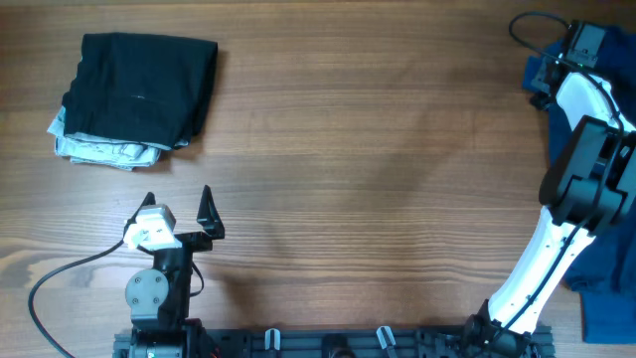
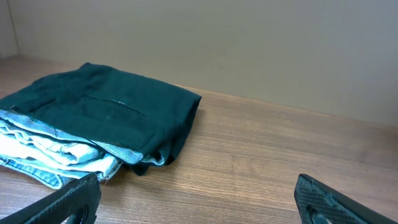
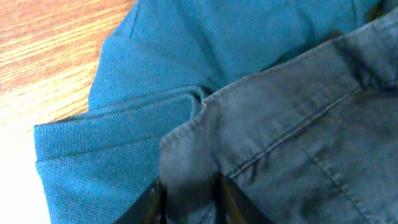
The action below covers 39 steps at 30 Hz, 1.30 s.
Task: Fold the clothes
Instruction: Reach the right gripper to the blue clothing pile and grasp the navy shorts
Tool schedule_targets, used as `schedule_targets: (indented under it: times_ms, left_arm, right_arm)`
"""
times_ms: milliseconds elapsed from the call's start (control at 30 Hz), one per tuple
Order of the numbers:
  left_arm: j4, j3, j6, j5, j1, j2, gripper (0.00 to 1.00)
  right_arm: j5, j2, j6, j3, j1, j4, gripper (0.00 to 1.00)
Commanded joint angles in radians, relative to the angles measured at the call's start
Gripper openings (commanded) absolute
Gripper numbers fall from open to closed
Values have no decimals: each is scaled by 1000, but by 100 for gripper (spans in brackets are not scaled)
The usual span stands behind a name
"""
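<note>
A folded stack lies at the table's far left: a black garment [image 1: 139,88] on top of a pale patterned one [image 1: 99,151]. In the left wrist view the dark garment [image 2: 106,112] and the pale one [image 2: 43,149] lie ahead to the left. My left gripper [image 1: 179,199] [image 2: 199,190] is open and empty, apart from the stack, above bare wood. My right gripper [image 1: 540,88] [image 3: 189,199] is at the far right edge, closing on a fold of dark navy denim-like trousers [image 3: 298,124]. These lie on a royal blue garment [image 3: 124,149].
More royal blue fabric [image 1: 606,303] hangs at the table's near right edge, partly behind the right arm [image 1: 581,169]. The wooden table [image 1: 378,149] stretches between the stack and the right-hand pile. A black cable [image 1: 45,288] loops by the left arm's base.
</note>
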Motion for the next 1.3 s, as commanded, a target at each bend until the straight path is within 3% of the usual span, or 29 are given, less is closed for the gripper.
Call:
schedule_targets:
  times_ms: [0,233,467,767,800,833,867,967,1133,1267]
  left_arm:
    - [4,-6,19,9,5,-7,100]
    - [4,-6,19,9,5,-7,100]
    - [4,-6,19,9,5,-7,100]
    - [4,-6,19,9,5,-7,100]
    - [4,-6,19,9,5,-7,100]
    - [4,-6,19,9,5,-7,100]
    - [4,-6,19,9,5,-7,100]
    - [4,-6,19,9,5,-7,100]
    - [4,-6,19,9,5,-7,100]
    - [4,-6,19,9,5,-7,100]
  right_arm:
    - [11,13,11,13,3,5,4]
    - [12,-62,10,14,3,10,5]
    - [11,-168,9,14,3,8,15]
    - [8,-176,11,14,3,-15,16]
    - [8,-176,11,14,3,-16,20]
    - [7,-176,12,14,3,-19,33]
    - [7,-176,13,14,3,-22,37]
    - [7,-165,40,13,3,-27,43]
    - [-70,-100,87,13,3,-15,44]
    - [-68,-47,86,13,3,12,54]
